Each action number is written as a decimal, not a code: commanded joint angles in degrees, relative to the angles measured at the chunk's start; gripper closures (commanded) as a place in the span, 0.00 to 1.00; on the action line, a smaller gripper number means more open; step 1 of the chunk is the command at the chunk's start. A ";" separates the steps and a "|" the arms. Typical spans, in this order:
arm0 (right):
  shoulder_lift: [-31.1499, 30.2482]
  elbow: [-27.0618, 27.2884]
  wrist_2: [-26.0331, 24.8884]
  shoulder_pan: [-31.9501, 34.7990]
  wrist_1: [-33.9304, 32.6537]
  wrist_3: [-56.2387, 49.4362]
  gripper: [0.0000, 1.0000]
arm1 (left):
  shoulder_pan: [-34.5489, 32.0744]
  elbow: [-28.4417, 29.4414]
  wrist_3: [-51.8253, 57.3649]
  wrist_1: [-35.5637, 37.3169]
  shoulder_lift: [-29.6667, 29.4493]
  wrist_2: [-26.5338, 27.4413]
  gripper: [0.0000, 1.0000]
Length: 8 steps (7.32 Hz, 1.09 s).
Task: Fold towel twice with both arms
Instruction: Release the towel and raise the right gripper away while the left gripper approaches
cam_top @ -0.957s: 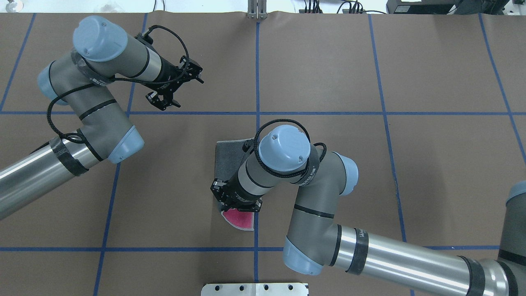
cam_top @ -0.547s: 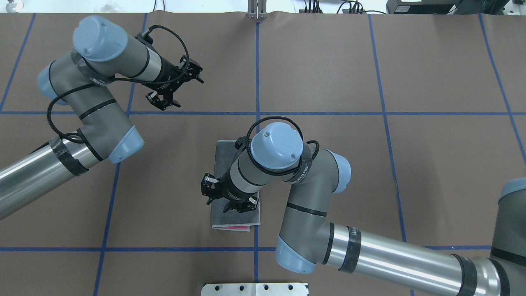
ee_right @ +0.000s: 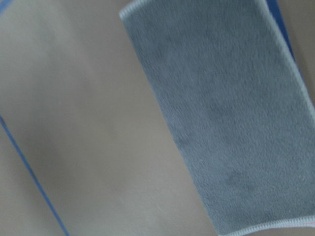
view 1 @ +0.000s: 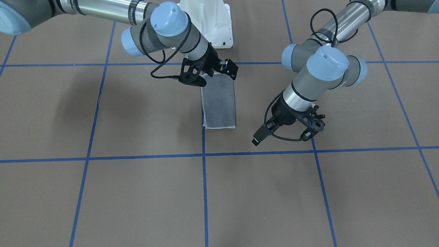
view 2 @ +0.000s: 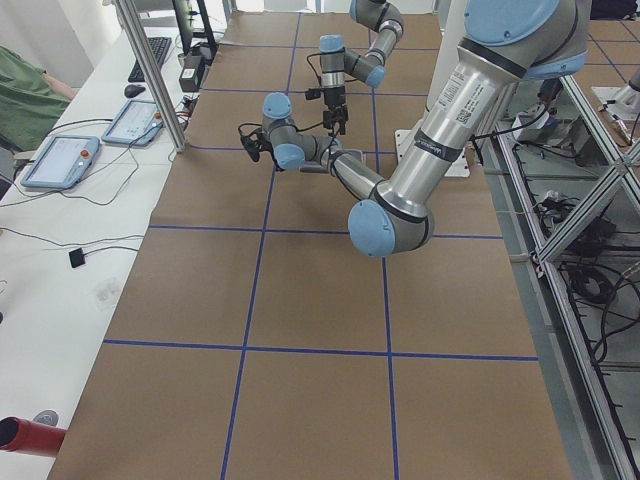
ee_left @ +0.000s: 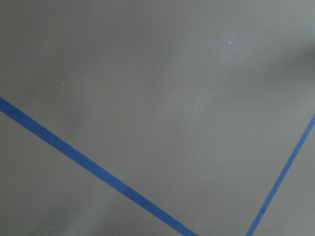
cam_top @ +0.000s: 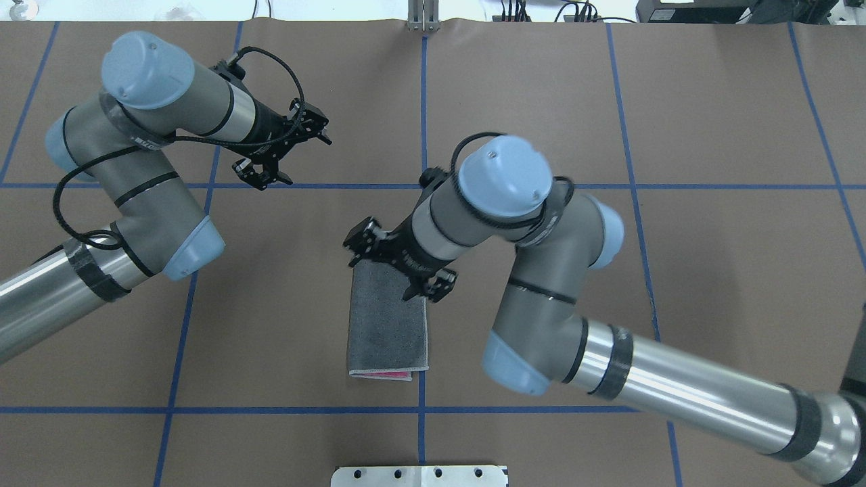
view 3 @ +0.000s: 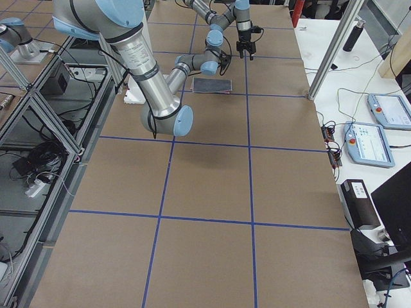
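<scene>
towel [cam_top: 385, 331]: folded, grey up, flat | right gripper [cam_top: 399, 262]: jaws apart, empty, above towel's far end | left gripper [cam_top: 287, 154]: jaws apart, empty, well clear of towel

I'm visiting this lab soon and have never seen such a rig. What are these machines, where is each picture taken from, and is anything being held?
A robot's left arm and right arm work at a brown table marked with blue tape. Two pictures look down from above, one from behind the robot, one facing it; two look along the table from its ends; two come from cameras on the wrists. A folded towel lies flat, grey side up, a pink sliver at one edge. The right claw hangs open over one end of it; the left claw is open, off to the side. Neither holds anything.
</scene>
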 commanded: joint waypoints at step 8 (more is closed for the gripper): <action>-12.02 0.52 8.77 19.23 -0.44 -22.55 0.00 | 29.18 -18.31 -8.33 0.62 14.00 19.77 0.00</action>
